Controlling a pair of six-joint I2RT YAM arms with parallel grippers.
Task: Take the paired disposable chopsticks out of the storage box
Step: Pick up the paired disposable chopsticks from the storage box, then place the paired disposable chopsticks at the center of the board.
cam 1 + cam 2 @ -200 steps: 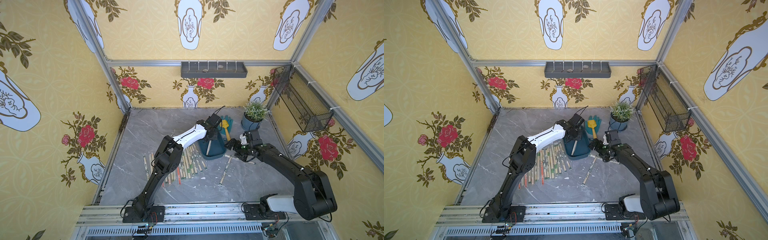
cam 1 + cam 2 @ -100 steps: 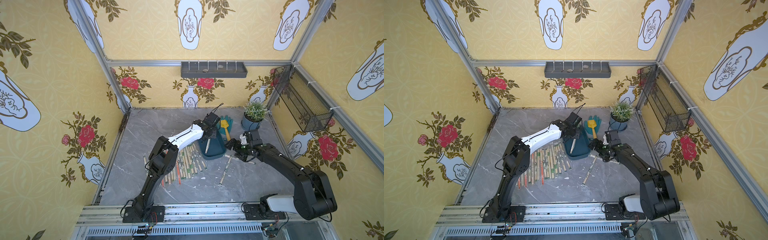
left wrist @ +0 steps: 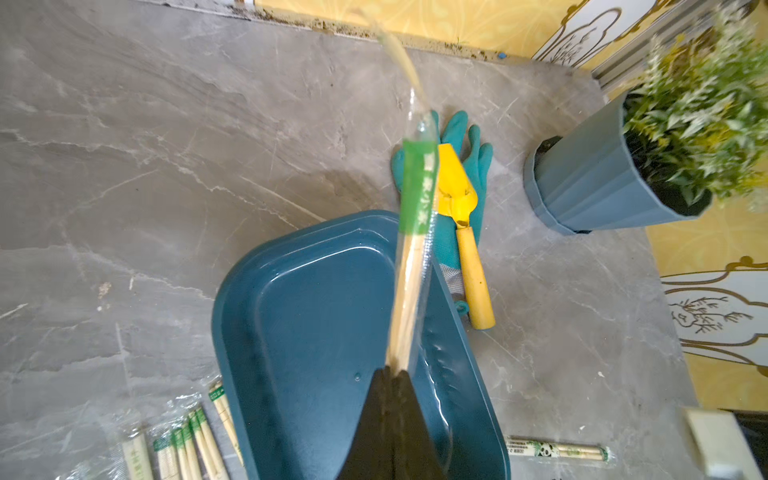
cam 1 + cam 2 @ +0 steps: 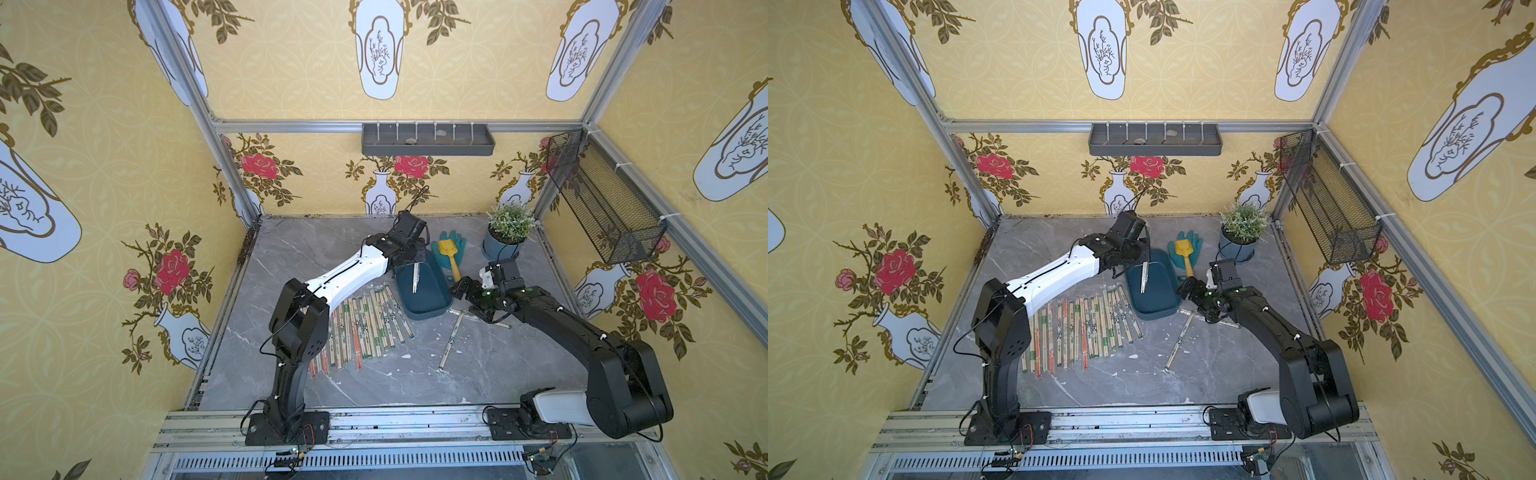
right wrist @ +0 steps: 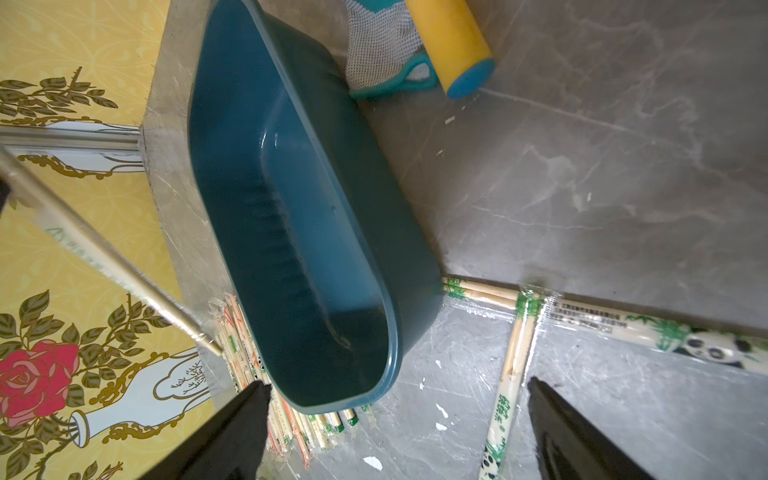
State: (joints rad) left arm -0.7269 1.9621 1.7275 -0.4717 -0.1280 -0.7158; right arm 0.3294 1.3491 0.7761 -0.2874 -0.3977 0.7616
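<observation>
The storage box (image 4: 432,301) (image 4: 1160,297) is a dark teal tub at mid-table, and its inside (image 3: 316,316) (image 5: 291,208) shows bare. My left gripper (image 3: 392,372) (image 4: 409,259) is shut on one end of a green-banded pair of disposable chopsticks (image 3: 409,266) (image 4: 414,277) (image 4: 1143,277), which hangs over the box. My right gripper (image 5: 397,382) (image 4: 461,291) stands open just right of the box with nothing between its fingers. Several wrapped pairs (image 4: 365,324) (image 4: 1084,328) lie in a row left of the box. Two loose pairs (image 5: 505,399) (image 5: 665,332) lie crossed on its right.
A yellow toy shovel (image 4: 451,253) lies on teal gloves (image 3: 465,137) behind the box. A potted plant (image 4: 505,245) stands at the back right. A grey tray (image 4: 428,139) hangs on the back wall, and a black mesh basket (image 4: 602,208) on the right wall.
My left arm's elbow has swung left, and the held pair has shifted slightly toward the back of the box. The right arm has not moved.
</observation>
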